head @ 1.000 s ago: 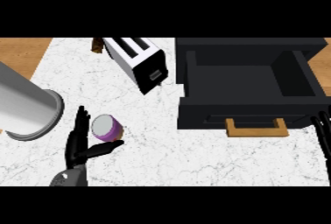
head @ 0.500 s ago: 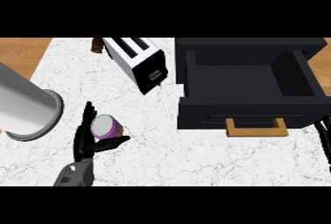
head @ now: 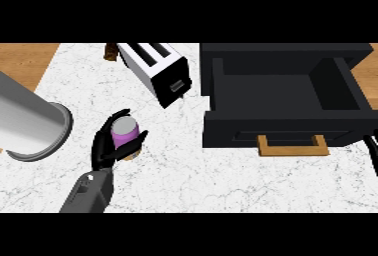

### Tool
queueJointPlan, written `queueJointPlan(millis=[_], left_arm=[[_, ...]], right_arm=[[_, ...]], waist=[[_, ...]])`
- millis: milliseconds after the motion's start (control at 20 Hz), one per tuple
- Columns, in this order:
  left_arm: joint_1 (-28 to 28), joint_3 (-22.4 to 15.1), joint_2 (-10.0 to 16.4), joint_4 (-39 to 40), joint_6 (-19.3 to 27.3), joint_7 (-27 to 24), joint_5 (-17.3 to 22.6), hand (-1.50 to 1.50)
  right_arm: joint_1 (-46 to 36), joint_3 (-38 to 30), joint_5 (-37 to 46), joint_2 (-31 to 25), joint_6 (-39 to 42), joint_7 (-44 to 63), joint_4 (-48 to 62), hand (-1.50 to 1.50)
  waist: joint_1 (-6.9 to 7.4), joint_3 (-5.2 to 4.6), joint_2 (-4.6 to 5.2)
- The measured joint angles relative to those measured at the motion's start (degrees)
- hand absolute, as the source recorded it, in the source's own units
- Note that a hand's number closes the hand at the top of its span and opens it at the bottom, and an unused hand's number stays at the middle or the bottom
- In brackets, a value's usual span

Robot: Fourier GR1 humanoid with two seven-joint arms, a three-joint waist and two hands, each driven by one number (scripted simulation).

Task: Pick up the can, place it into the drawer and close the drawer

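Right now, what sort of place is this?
Probably a kitchen: a white marbled counter, a two-slot toaster standing on it, and an open black drawer with a wooden handle.

The left robot hand (head: pixel 105 147), on its grey arm (head: pixel 88 192), has its fingers curled round the can (head: pixel 125 128). The right robot hand (head: pixel 371 152) just shows at the right edge.

Table (head: pixel 221 172): smooth white marble-like top with fine grey veins. Border (head: pixel 26 62), upper left: plain wood grain. Drawer (head: pixel 280 87): matt black, with a pale wooden handle (head: pixel 292 147). Cylinder (head: pixel 29 122), left: satin grey metal. Can (head: pixel 124 131): purple wall, dull grey lid, in the matt black left hand (head: pixel 104 148).
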Motion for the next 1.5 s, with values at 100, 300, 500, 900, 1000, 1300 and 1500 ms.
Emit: queueJointPlan(millis=[100, 300, 500, 900, 1000, 1300, 1500], left_arm=[[-0.32, -0.06, -0.21, 0.58, -0.89, -1.01, 0.65, 1.5], [-1.24, -1.57, -1.29, -0.15, -1.25, -0.09, 2.56, 1.5], [-0.55, -2.09, -0.86, -2.13, -2.42, 0.18, 3.86, 1.5], [4.08, -1.08, 4.8, -11.3, -8.54, 4.81, 6.54, 1.5], [3.21, -1.33, 5.14, -13.12, -8.87, 6.23, 6.67, 1.5], [2.64, -4.39, 4.54, -21.62, -7.99, 12.9, 5.53, 1.5], [2.06, -7.32, 3.62, -29.0, -5.92, 18.03, 3.62, 1.5]], right_arm=[[-0.56, -0.46, -0.3, -0.2, 0.2, -0.24, 0.98, -1.5], [0.88, -1.28, -1.49, 0.03, 0.87, -0.32, -0.31, -1.5], [1.24, -2.36, -2.17, -0.01, 1.72, -0.67, -0.12, -1.5], [2.21, -2.66, -2.81, 0.26, 1.62, 0.02, -1.79, -1.5], [3.15, -1.63, -2.36, 0.56, 1.1, -0.95, -2.01, -1.5], [4.31, -0.89, -2.16, 0.71, 0.35, -1.81, -2.78, -1.5], [3.25, -0.64, -2.03, 0.34, -0.63, -0.41, -3.43, -1.5]], waist=[[0.04, 0.01, -0.01], [-0.02, -0.04, -0.02], [0.07, -0.05, -0.01], [0.25, -0.06, -0.05], [0.2, -0.06, -0.05], [0.21, -0.05, -0.08], [0.28, -0.04, -0.09]])
